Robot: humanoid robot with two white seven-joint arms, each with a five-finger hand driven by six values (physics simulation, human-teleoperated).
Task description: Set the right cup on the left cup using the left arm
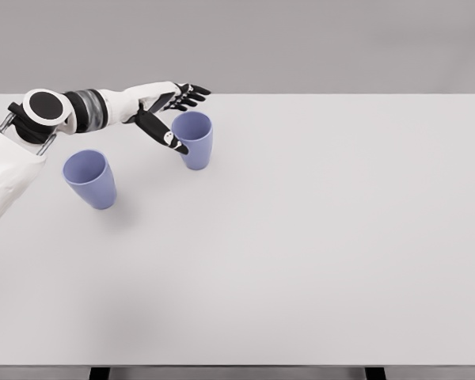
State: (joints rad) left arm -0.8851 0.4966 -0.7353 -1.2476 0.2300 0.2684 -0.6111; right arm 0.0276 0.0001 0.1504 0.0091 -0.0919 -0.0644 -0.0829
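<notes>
Two lavender cups stand upright on the white table (pixel 317 237). The right cup (pixel 195 142) is near the back left of the table; the left cup (pixel 91 179) stands nearer and further left. My left hand (pixel 179 117) reaches in from the left, just left of and behind the right cup. Its fingers (pixel 191 93) are spread behind the cup's rim and the thumb (pixel 165 134) points down in front of the cup's left side. The hand holds nothing. The right arm does not show.
The table's back edge (pixel 301 95) runs just behind the hand. The table's front edge (pixel 237 366) is at the bottom of the view.
</notes>
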